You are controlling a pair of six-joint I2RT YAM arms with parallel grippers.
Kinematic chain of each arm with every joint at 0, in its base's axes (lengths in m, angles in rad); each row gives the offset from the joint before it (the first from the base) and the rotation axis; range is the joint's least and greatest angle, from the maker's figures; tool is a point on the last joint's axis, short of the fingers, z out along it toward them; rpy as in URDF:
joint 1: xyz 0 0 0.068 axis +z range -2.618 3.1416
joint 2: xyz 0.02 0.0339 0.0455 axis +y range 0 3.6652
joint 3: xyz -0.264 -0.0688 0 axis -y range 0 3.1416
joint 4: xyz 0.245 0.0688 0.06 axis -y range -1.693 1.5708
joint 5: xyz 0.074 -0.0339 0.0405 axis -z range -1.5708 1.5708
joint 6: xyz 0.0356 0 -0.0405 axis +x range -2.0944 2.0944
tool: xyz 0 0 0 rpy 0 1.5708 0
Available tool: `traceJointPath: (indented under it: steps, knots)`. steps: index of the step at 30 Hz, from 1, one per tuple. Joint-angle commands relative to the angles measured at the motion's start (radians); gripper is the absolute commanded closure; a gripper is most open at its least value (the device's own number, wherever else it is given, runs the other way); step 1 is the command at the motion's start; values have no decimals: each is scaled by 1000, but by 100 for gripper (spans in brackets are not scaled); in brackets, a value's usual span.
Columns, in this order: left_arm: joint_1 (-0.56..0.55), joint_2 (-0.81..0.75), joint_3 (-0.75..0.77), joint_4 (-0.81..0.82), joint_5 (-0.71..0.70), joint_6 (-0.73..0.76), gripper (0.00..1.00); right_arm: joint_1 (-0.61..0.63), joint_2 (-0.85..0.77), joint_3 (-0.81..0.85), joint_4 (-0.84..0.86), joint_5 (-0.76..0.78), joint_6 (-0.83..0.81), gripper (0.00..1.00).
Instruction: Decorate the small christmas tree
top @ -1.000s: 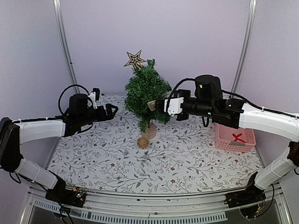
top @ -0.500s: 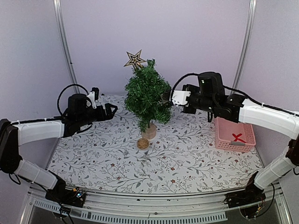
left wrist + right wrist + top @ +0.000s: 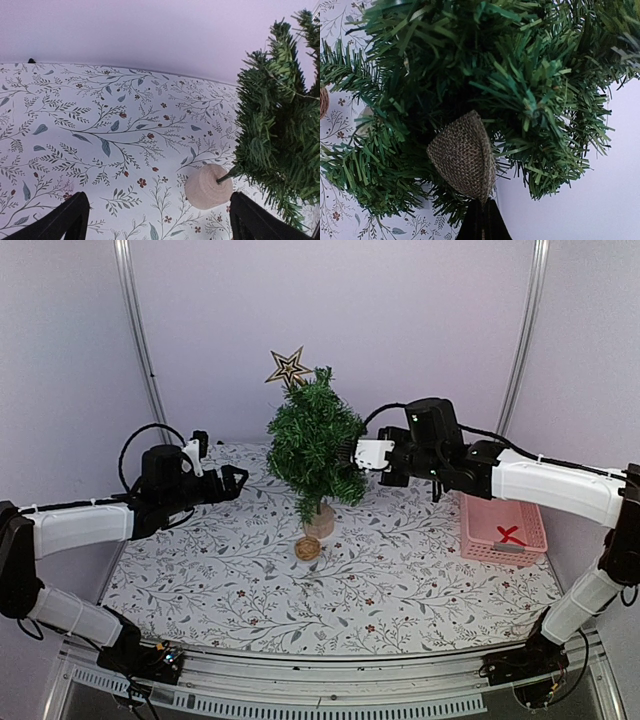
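The small christmas tree stands at the table's back middle on a round wooden base, with a gold star at its top. My right gripper is against the tree's right side. In the right wrist view it is shut on the lower tip of a brown burlap ornament pushed in among the branches. My left gripper hovers left of the tree. In the left wrist view it is open, nothing between its fingers, with the base just ahead.
A twine ball lies on the floral tablecloth just in front of the tree base. A pink basket with a red item inside sits at the right edge under the right arm. Metal poles and a pale wall close the back.
The right gripper, still shut on the burlap ornament, has moved sideways and slightly down at the tree's right side. The left arm has barely moved.
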Motion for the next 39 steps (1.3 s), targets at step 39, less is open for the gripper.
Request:
traceJointPath:
  steps: [39]
  knots:
    - [7, 47, 18, 65, 38, 2, 1, -26, -170, -72, 90, -295, -14, 98]
